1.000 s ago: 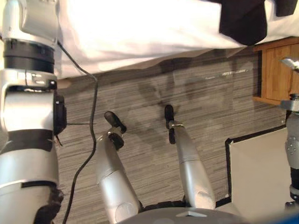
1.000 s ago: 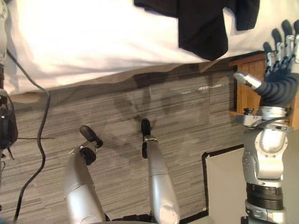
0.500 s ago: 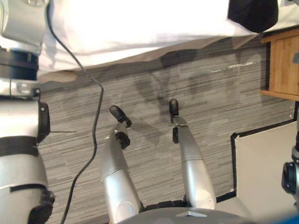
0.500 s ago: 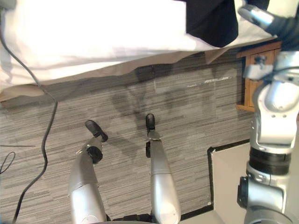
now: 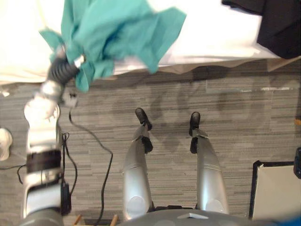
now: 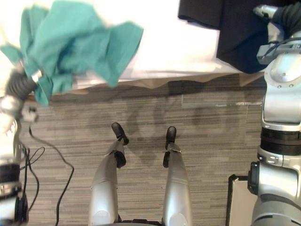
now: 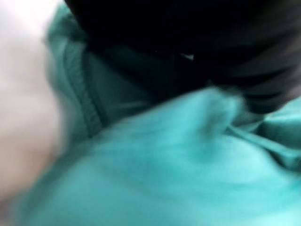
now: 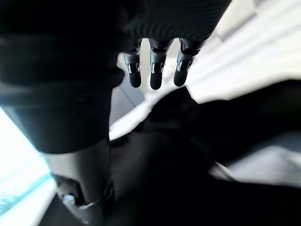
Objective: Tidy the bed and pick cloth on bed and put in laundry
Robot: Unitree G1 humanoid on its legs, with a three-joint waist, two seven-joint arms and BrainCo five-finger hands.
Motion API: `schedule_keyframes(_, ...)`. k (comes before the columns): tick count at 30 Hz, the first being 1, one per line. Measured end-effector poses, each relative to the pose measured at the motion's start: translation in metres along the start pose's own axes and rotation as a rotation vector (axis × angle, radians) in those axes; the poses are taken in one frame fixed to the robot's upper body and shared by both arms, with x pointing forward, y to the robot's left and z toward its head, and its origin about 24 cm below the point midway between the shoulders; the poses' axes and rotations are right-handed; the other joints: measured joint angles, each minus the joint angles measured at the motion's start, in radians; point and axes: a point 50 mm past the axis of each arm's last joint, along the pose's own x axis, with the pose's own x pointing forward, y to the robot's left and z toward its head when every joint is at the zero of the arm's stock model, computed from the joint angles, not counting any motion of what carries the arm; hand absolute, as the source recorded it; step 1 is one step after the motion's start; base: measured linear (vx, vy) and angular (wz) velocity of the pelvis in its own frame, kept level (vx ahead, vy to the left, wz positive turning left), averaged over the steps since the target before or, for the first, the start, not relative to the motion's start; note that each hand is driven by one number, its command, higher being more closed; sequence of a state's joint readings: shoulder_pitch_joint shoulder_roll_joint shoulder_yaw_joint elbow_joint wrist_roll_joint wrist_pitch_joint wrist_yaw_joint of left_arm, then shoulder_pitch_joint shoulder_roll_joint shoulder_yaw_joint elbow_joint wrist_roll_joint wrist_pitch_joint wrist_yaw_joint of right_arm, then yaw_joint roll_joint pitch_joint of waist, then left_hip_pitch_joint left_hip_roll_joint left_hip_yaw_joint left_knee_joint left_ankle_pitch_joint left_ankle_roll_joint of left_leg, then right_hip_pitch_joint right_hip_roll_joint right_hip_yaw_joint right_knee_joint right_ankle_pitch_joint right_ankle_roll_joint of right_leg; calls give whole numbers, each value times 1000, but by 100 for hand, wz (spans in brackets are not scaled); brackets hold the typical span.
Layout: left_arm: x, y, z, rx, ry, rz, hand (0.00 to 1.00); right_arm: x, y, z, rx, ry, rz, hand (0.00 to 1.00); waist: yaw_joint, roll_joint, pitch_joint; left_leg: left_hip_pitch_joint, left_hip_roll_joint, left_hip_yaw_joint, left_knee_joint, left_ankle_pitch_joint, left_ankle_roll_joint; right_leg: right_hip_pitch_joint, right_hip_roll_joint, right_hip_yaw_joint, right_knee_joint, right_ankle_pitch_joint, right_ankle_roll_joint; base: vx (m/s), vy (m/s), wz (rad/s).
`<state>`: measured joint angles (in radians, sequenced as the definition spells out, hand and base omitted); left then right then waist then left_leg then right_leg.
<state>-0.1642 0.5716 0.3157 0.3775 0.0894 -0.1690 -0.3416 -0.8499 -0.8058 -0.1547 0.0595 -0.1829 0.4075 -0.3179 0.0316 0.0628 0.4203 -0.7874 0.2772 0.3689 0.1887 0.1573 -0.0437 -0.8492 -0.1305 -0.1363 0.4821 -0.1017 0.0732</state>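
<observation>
A teal cloth (image 5: 113,33) hangs in the air over the near edge of the white bed (image 5: 207,33). It is bunched round my left hand (image 5: 61,70), which is raised at the left and shut on it. In the left wrist view the teal cloth (image 7: 178,169) lies right against the hand's dark cover. A black cloth (image 6: 235,33) lies on the bed at the right and drapes over its edge. My right hand (image 6: 282,14) is above it, and its fingers (image 8: 155,77) are straight and hold nothing.
Grey striped floor (image 5: 244,108) runs along the bed's near side. A pale flat box with a black rim (image 5: 275,188) stands at the lower right. A white shoe (image 5: 3,141) shows at the left edge.
The camera has swung left. My left hand has moved across and slightly down with the teal cloth bunched on it. My right hand has moved sideways, over the black cloth.
</observation>
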Motion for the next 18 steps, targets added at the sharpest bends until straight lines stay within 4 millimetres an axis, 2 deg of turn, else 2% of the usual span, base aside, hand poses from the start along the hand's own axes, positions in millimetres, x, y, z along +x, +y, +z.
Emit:
schedule_keyframes(1,-19,-28,-60,-71,298,-70,100,6,-4,-7,-4,47,-29,0,7,-2,1,-22,2,-8,-8,12,-5,-26,0,-13,18,-10,-7,52,-149,22)
schedule_keyframes(2,-41,-59,-94,-127,480,-146,100,13,-15,-15,-7,81,-79,0,19,-4,8,-50,3,-22,-8,20,-6,-51,-1,-20,31,-15,-10,58,-130,21)
schedule_keyframes(3,-48,-70,-101,-134,521,-176,100,16,-19,-16,14,94,-100,0,22,-4,15,-54,4,-23,-7,22,-6,-54,-1,-23,35,-17,-12,62,-90,22)
schedule_keyframes(4,-64,-100,-114,-170,602,-257,100,24,-29,-17,79,128,-165,0,37,-7,41,-59,5,-29,1,24,-6,-57,-7,-35,49,-22,-15,41,-70,19)
schedule_keyframes(5,-74,-123,-119,-199,631,-312,100,30,-33,-16,106,141,-199,0,47,-9,45,-73,3,-32,11,24,-6,-68,-12,-38,61,-27,-15,27,-64,18)
schedule_keyframes(6,-76,-129,-119,-204,635,-326,100,31,-34,-15,110,142,-206,0,49,-9,46,-77,2,-34,12,24,-6,-73,-14,-39,65,-28,-16,-2,-53,11)
schedule_keyframes(7,-77,-141,-117,-215,631,-359,100,36,-37,-11,108,129,-211,100,58,-9,46,-97,2,-38,24,23,-6,-92,-17,-40,77,-31,-17,-19,-41,5)
schedule_keyframes(12,-67,-155,-108,-213,589,-334,100,46,-30,7,131,81,-126,100,53,-7,47,-127,4,-45,18,29,-6,-140,-19,-41,109,-28,-17,-27,-49,0)
schedule_keyframes(18,-62,-154,-106,-226,578,-307,100,52,-38,5,114,69,-75,100,53,-7,46,-126,7,-40,-17,58,-7,-153,-18,-54,115,-23,-24,25,-71,3)
